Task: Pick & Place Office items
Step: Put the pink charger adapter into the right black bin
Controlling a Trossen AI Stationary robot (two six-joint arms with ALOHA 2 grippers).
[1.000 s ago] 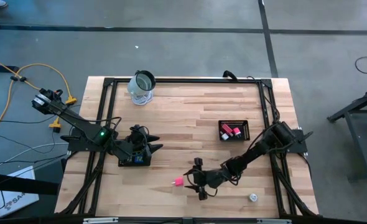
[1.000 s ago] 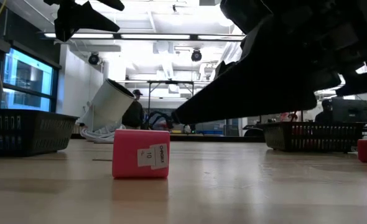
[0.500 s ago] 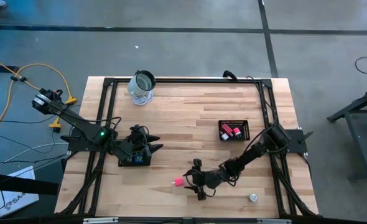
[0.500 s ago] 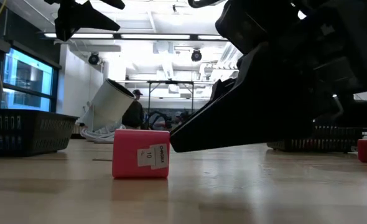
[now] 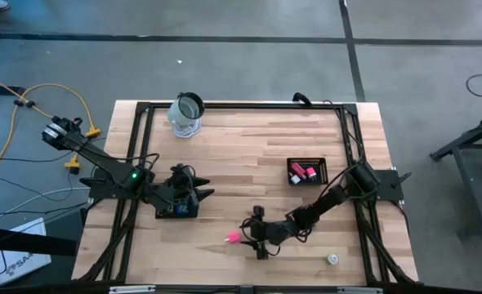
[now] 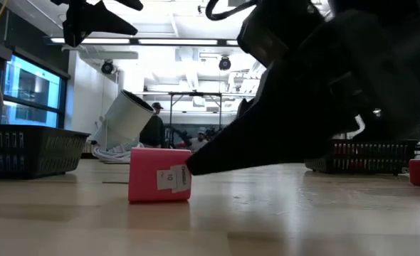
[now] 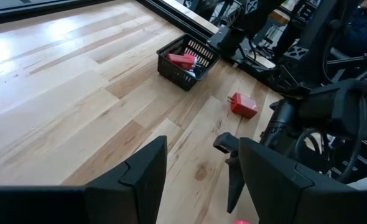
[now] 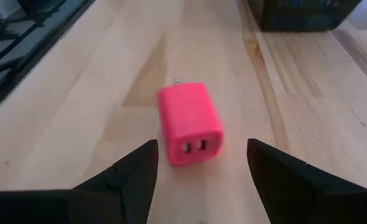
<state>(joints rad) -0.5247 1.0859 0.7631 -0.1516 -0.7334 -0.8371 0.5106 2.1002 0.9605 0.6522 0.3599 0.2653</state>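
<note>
Wooden table [image 5: 249, 155], pink block [image 8: 188, 123] between claw [image 8: 199, 163] fingers.

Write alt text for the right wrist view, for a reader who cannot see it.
A pink block with two small slots in its near face lies on the wooden table, ahead of the open right gripper, whose dark fingers frame it without touching. A dark mesh tray stands farther back.

**Bright overhead light, backlit low view**

Ceiling strip lights [image 6: 196, 41] flood the room evenly. The table [image 5: 249, 155] shows only soft shadows. In the low view the near arm [image 6: 324, 92] is a blurred black silhouette; wood glares in the left wrist view.
</note>
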